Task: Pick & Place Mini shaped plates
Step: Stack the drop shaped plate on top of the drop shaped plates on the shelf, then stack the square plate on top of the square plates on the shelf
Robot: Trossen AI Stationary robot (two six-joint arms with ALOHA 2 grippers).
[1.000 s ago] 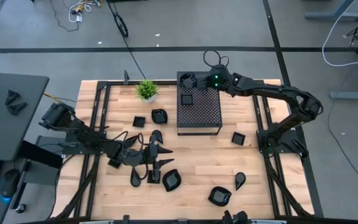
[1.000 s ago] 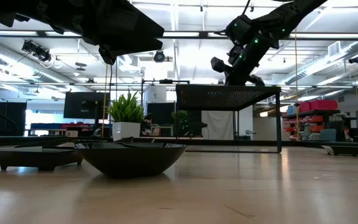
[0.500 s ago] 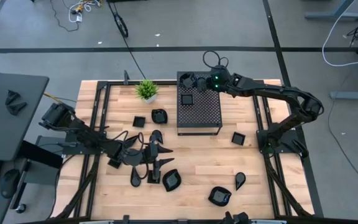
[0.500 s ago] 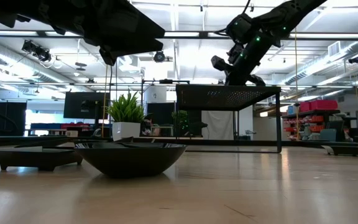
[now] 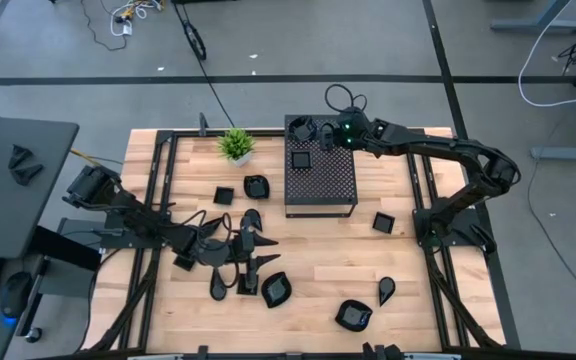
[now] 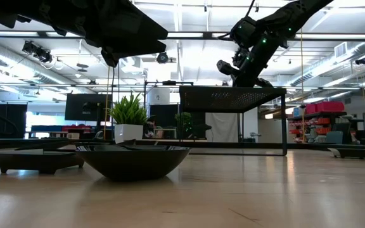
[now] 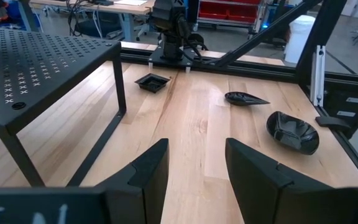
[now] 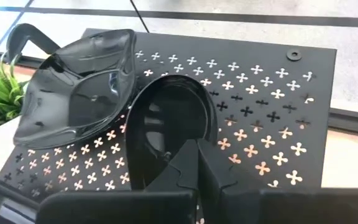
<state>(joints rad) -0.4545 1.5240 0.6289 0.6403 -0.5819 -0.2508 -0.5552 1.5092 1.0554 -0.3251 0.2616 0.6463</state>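
The right gripper (image 5: 320, 130) hangs over the back right part of the black perforated box (image 5: 320, 178), its fingers (image 8: 194, 163) pressed together on the rim of a rounded mini plate (image 8: 173, 127) that sits on the box top. Just beside that dish, a leaf-shaped plate (image 8: 79, 87) lies on the same perforated surface, and a small square plate (image 5: 301, 158) rests farther forward on the box. The left gripper (image 5: 248, 250) hovers low over the wooden table (image 5: 318, 250) in front of the box, its fingers (image 7: 151, 171) apart with nothing between them. Around it, several more mini plates lie scattered on the table: a square one (image 7: 152, 81), a teardrop one (image 7: 245, 98) and a rounded one (image 7: 293, 131) show ahead of it. The small green potted plant (image 5: 236, 145) stands near the box's left back corner.
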